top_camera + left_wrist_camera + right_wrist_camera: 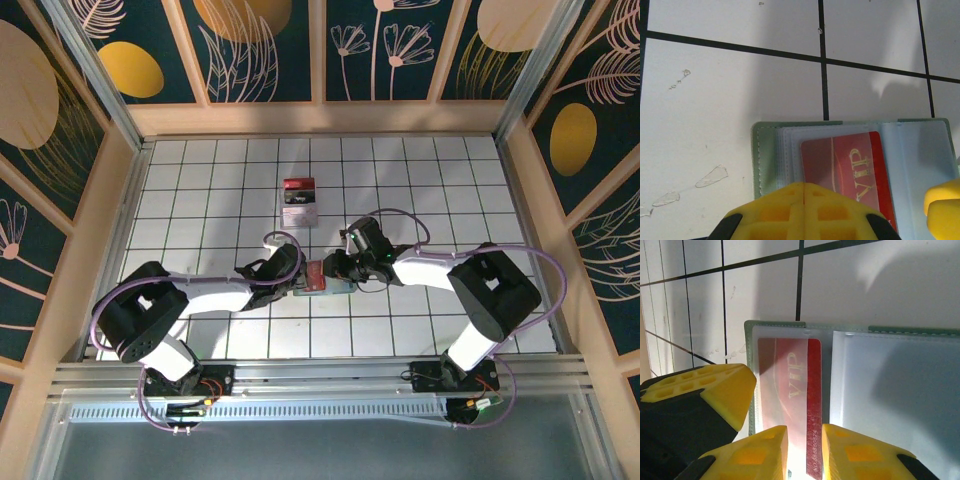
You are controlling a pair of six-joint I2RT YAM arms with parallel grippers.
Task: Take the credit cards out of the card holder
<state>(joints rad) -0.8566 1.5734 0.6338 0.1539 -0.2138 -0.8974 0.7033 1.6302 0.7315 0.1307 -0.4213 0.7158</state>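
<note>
The bench [200,200] is a white surface divided into square tiles by thin dark lines, with scuffs and small clear residue marks on the tiles. Pale wooden framing borders it. The surrounding walls [270,50] are dark teal panels printed with pale leaf outlines and gold and beige discs. A ribbed aluminium rail [320,375] runs along the near edge, where both arm bases are bolted.

The pale green-grey and blue-grey soft bifold card holder [765,160] lies open and flat at mid-bench, between the two tools. A red card marked VIP [840,160] sits in a clear sleeve on one leaf.

The left tool [805,197] is fully closed, its yellow pads pressed together at the near edge of the card holder. Whether it pinches anything cannot be told.

The right tool [805,450] has a narrow gap between its pads, and the red card's edge shows in that gap. Whether it grips the card cannot be told.

A red-topped block with a whitish base [300,202] lies farther back, well apart.
</note>
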